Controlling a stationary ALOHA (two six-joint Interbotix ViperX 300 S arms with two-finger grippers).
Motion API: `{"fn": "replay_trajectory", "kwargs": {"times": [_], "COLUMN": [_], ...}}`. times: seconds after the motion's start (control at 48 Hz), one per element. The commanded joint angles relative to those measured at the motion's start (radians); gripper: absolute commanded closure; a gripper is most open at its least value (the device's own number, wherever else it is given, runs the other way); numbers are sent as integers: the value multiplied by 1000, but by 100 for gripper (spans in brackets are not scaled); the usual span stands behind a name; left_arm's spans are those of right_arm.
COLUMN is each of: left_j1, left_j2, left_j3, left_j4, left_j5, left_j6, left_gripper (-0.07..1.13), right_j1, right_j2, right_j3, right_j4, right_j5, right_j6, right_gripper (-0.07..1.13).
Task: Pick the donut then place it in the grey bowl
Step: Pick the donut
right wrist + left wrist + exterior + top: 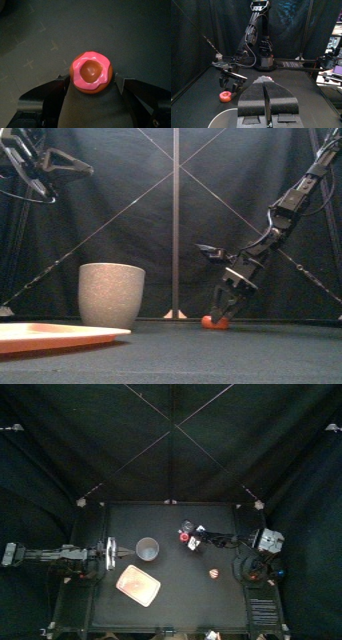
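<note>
While the right claw (93, 88) stands open around the pink-frosted donut (92, 73) at centre frame of its wrist view, the toy sits low on the tabletop (40, 30), not yet lifted. A shallow hold on those rounded sides could, I judge, let it squirt free.

From the front, the tall grey speckled cup (111, 293) stands left of centre, well apart from the donut at lower right. A low carry might topple it.

From above, the cup seems to hold nothing. The pink tray (138, 585) below it is bare, and a small red toy (211, 572) lies right of centre.

From the left wrist, the left claw (266, 84) is pressed together.
</note>
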Motion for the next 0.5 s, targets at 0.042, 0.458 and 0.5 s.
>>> {"fn": "replay_trajectory", "kwargs": {"times": [0.042,0.458,0.5], "left_j1": [3,3,3], "left_j2": [5,5,5], "left_j3": [-14,-14,-12], "left_j4": [0,0,0], "left_j5": [-8,-9,-9], "left_j6": [-2,-3,-3], "left_gripper": [107,107,107], "right_j1": [-6,-6,-5], "right_j2": [-6,52,49], "right_j3": [-32,-63,-63], "right_j4": [-2,-17,-17], "right_j5": [-3,6,12], "right_j6": [-3,-2,-3], "right_gripper": [2,14,18]}}
